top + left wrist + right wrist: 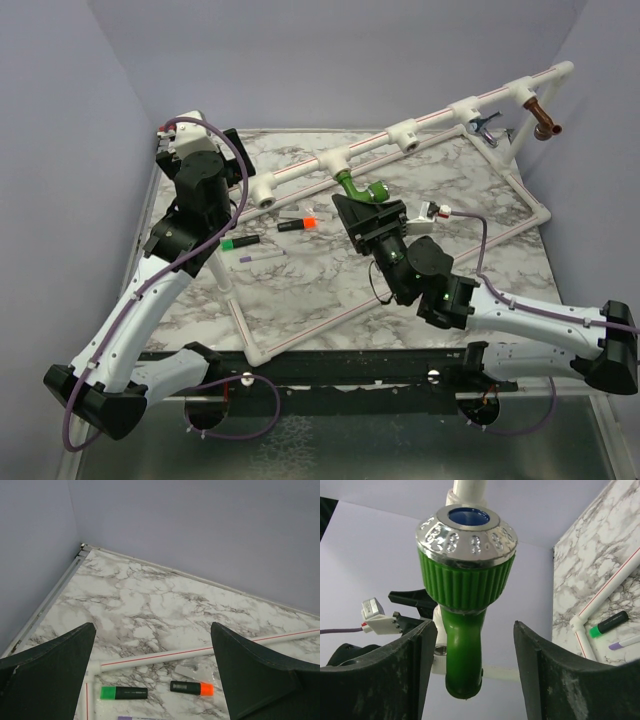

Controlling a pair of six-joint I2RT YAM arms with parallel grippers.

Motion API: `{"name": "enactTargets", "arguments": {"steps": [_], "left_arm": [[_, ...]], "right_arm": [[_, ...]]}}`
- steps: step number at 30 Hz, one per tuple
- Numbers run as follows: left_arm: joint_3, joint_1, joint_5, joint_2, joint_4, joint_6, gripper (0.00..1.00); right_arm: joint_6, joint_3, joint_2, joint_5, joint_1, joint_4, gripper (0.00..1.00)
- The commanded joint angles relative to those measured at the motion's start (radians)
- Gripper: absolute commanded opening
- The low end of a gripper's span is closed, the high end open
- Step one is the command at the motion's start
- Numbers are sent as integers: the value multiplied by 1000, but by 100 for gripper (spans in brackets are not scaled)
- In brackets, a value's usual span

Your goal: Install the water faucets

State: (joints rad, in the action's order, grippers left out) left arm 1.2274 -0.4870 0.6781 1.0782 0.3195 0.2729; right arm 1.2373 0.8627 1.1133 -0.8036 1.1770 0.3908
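The bright green faucet (360, 188) hangs by its stem from a white tee (335, 160) on the raised pipe rail. In the right wrist view the green faucet (465, 605) fills the middle, ribbed knob with a silver cap on top. My right gripper (352, 203) (472, 624) is open around its spout, with a gap on each side. The chrome faucet (484, 122) and the copper-brown faucet (545, 125) sit on the rail's far right end. My left gripper (238, 170) (152, 625) stands open and holds nothing, above the table at the back left.
A white pipe frame (300, 335) edges the marble table (300, 290). Bare tees (265, 190) (405, 133) sit on the rail. A green-capped marker (238, 243) (123, 693), an orange-capped marker (298, 222) (191, 688) and a purple pen (262, 257) lie left of centre. Walls close in behind.
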Motion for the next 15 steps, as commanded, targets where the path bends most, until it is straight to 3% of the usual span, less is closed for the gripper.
{"name": "enactTargets", "arguments": {"steps": [1,12,15], "left_arm": [[-100,-47,-173,41,360,-20,99],[-95,-47,-170,44,360,-23,99],[-95,-47,-171,45,360,-23,99]], "right_arm": [[-94,-26,-46,42,4,39,69],[-262,-53,-181,51,4,-75,70],[-376,-44,-223,53,4,-116,70]]}}
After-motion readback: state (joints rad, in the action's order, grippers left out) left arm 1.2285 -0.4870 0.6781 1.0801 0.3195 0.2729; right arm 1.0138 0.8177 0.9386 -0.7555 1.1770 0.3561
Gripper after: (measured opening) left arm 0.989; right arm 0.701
